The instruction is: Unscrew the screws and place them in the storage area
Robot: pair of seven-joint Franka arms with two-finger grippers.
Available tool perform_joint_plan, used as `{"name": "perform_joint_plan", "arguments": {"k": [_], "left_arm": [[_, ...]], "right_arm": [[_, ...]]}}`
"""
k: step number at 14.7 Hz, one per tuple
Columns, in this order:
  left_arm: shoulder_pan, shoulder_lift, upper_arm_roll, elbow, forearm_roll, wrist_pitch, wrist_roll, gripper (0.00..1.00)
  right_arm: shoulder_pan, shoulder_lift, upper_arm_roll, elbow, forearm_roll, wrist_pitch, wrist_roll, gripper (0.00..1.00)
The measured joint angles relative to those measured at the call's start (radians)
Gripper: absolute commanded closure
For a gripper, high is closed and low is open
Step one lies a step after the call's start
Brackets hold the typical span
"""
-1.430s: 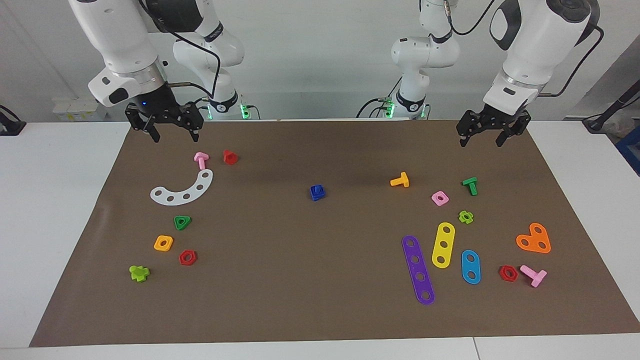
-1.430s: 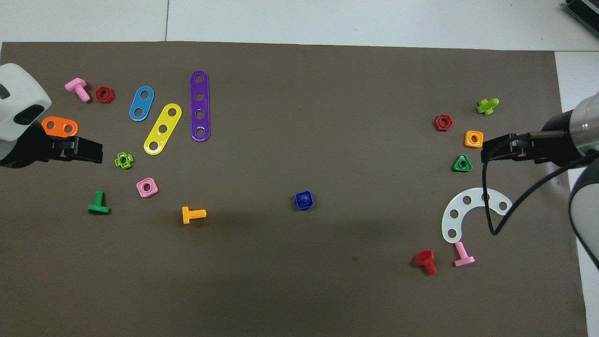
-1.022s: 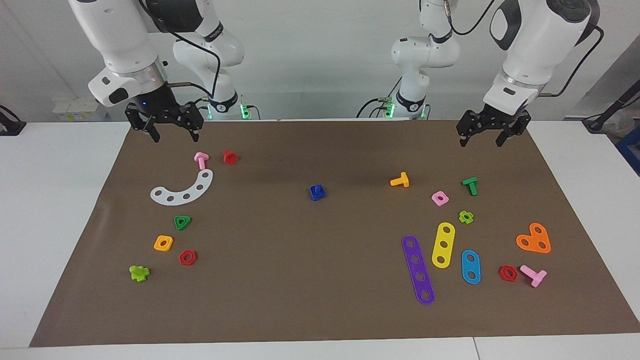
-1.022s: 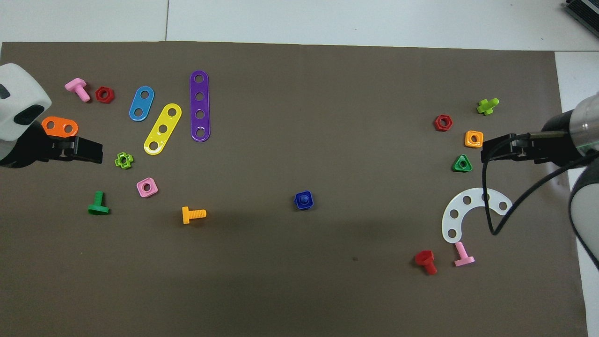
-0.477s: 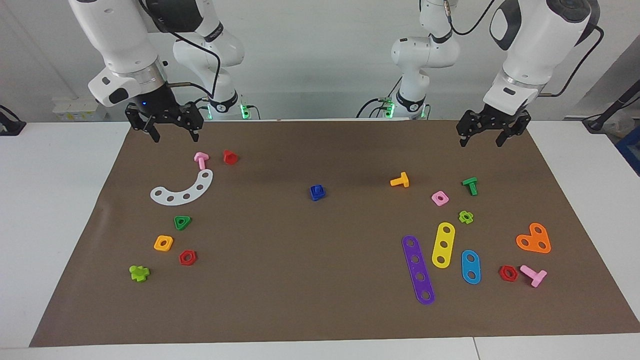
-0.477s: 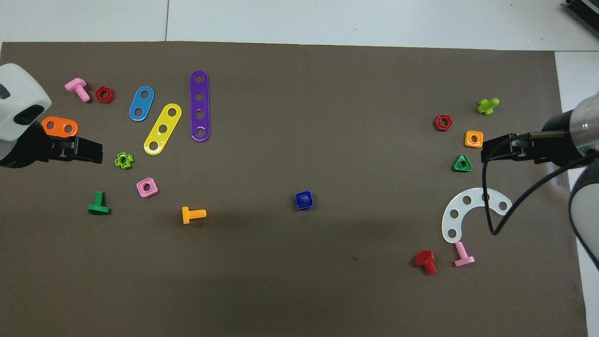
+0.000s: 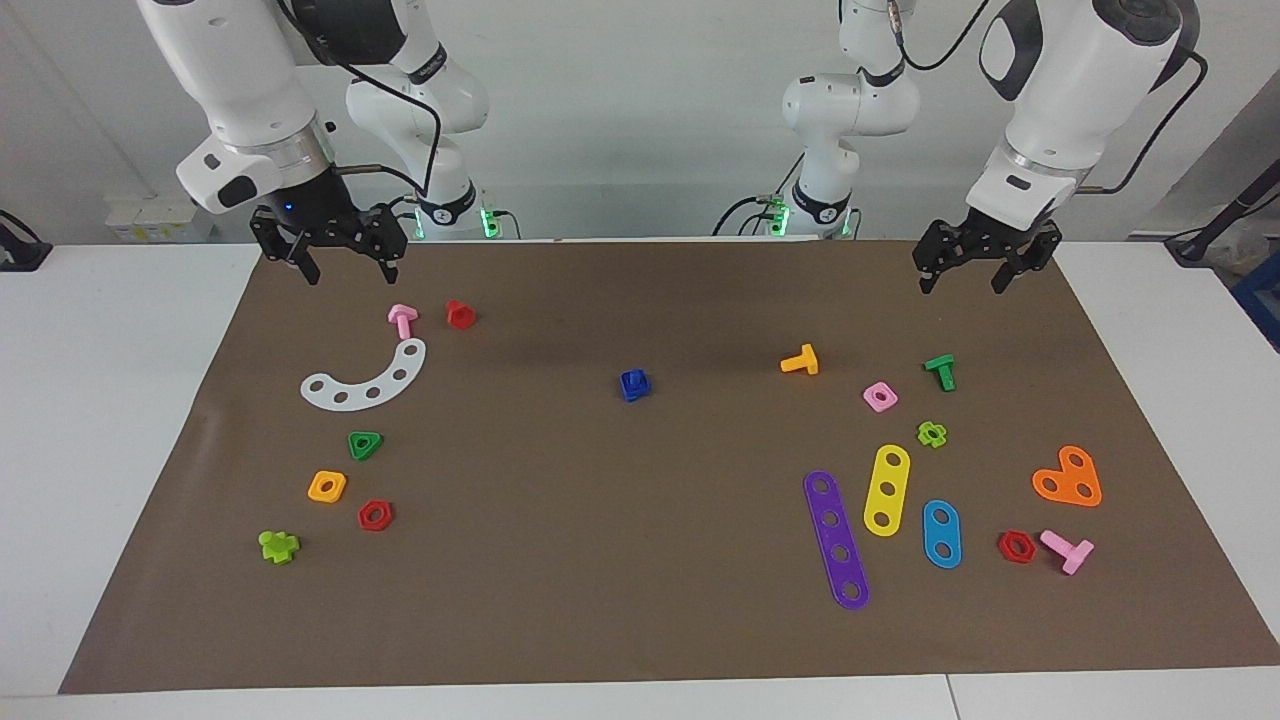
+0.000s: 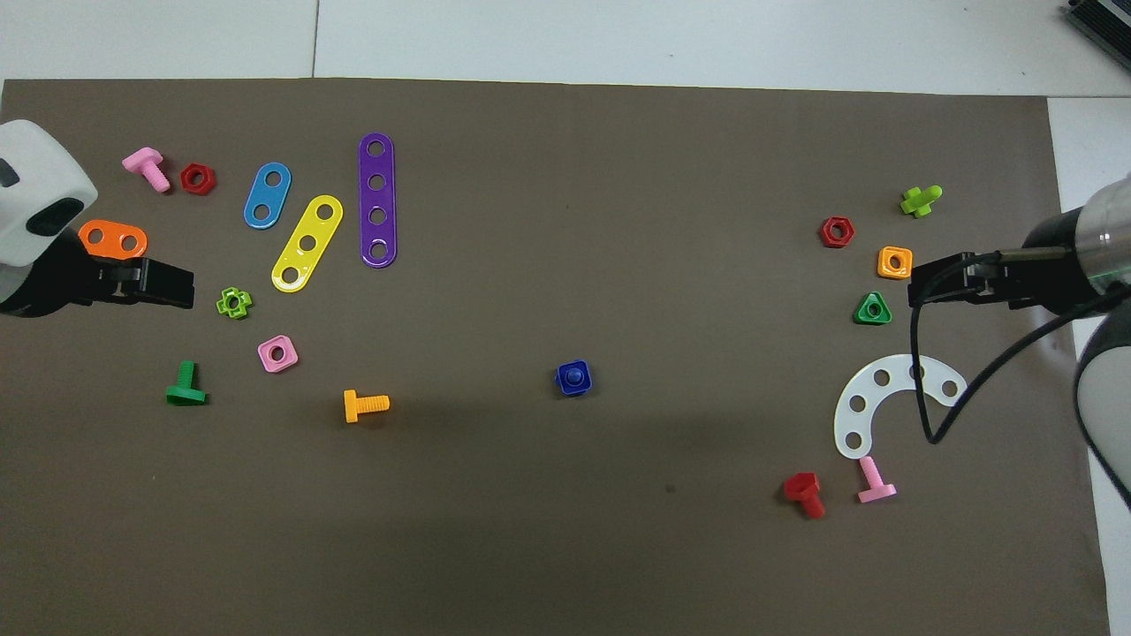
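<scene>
A dark-blue assembly [image 7: 634,384] lies in the middle of the brown mat: a square nut with the dark-blue screw's stubby end showing in its hole [image 8: 574,376]. The screw's head is hidden under the nut. My right gripper [image 7: 350,272] hangs open and empty high above the mat, at the right arm's end; it also shows in the overhead view [image 8: 928,281]. My left gripper [image 7: 962,283] hangs open and empty high above the mat at the left arm's end, and shows in the overhead view [image 8: 177,287]. Both are well apart from the blue assembly.
At the right arm's end lie a white curved plate [image 7: 365,378], pink bolt [image 7: 402,320], red bolt [image 7: 460,314], green triangular nut [image 7: 365,445] and more nuts. At the left arm's end lie an orange bolt [image 7: 801,361], green bolt [image 7: 940,371], purple strip [image 7: 836,538] and other plates.
</scene>
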Motion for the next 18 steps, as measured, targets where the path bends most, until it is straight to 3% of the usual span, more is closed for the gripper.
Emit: {"name": "perform_joint_plan", "arguments": {"k": [6, 18], "left_arm": [[-0.009, 0.000, -0.025, -0.010, 0.000, -0.005, -0.004, 0.00], [-0.198, 0.008, -0.035, -0.031, -0.028, 0.038, -0.296, 0.00]], "right_arm": [[0.000, 0.000, 0.000, 0.000, 0.000, 0.000, 0.000, 0.00], [0.000, 0.000, 0.000, 0.000, 0.000, 0.000, 0.000, 0.00]]}}
